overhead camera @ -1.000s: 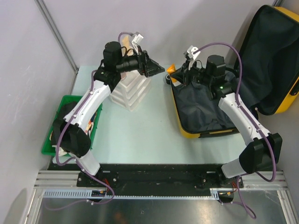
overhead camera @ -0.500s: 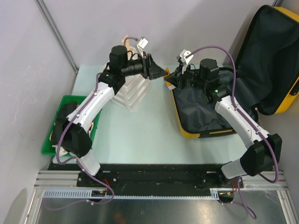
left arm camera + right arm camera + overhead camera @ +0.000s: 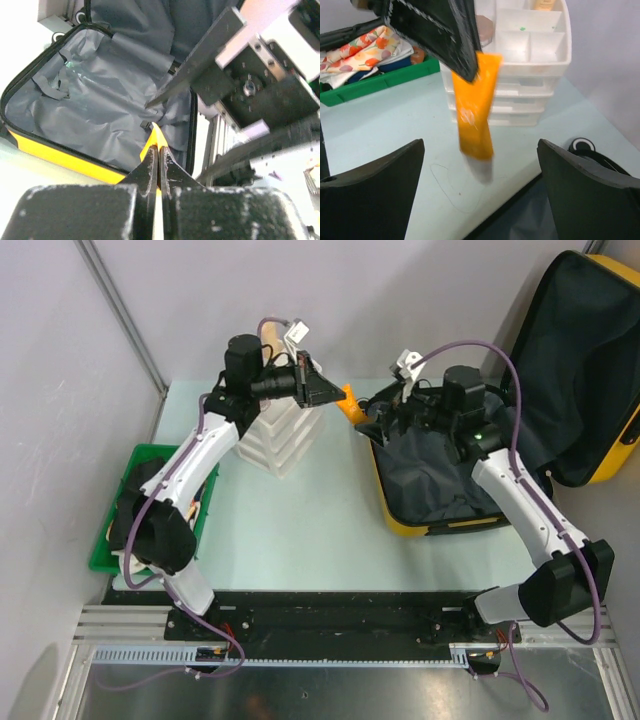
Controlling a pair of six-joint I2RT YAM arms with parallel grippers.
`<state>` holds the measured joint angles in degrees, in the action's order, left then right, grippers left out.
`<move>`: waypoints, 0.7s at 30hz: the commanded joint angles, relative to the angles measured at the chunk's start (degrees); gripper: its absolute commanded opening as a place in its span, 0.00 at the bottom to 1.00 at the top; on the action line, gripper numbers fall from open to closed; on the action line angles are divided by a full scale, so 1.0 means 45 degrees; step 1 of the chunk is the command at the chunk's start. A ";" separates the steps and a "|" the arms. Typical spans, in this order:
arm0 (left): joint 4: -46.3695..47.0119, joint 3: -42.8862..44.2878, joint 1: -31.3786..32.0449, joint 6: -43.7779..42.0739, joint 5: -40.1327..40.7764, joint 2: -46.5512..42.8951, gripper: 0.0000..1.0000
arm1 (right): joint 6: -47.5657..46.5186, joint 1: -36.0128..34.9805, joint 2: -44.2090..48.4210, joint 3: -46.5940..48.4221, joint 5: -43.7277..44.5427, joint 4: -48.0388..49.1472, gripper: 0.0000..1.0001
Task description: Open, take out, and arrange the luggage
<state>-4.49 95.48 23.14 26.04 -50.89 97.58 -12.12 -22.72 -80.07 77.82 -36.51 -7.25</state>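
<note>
- Yellow luggage (image 3: 425,485) lies open on the right of the surface (image 3: 300,530), lid propped back, black lining looking nearly bare.
- An orange tube (image 3: 347,400) hangs in mid-air between the luggage and the white drawers (image 3: 285,445); unpacking seems nearly done, with this item left to stow.
- Reaching level toward the right, the left hand (image 3: 335,392) is clamped tight on one end of the tube.
- Facing it, the right hand (image 3: 372,414) sits just beside the other end, fingers spread wide, gripping nothing.
</note>
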 commanded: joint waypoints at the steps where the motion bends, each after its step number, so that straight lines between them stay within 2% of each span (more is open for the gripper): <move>1: 0.0275 0.0287 -0.0356 -0.1528 -0.2321 -0.0685 0.00 | -0.0821 0.1063 0.0470 0.0167 -0.2117 -0.1218 1.00; 7: 0.0275 -0.0339 -0.0200 -0.2251 -0.3027 -0.1292 0.00 | -0.1252 0.0734 0.0099 0.0167 -0.3252 -0.1086 1.00; 12: -0.0055 0.0515 -0.0862 -0.2526 -0.1372 -0.1314 0.00 | -0.1876 0.0264 -0.0213 0.0167 -0.2785 -0.1902 1.00; 17: -0.0993 0.1944 -0.2580 -0.2759 -0.0039 -0.1157 0.00 | -0.2597 0.0595 -0.0409 0.0167 -0.2453 -0.3426 0.92; 21: -0.1695 0.3113 -0.3519 -0.3695 0.1169 -0.1236 0.00 | -0.3010 0.0849 -0.0487 0.0167 -0.2258 -0.4580 0.91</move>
<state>-9.45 102.98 10.44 14.33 -52.21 94.45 -22.63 -19.92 -82.04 77.80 -47.48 -21.74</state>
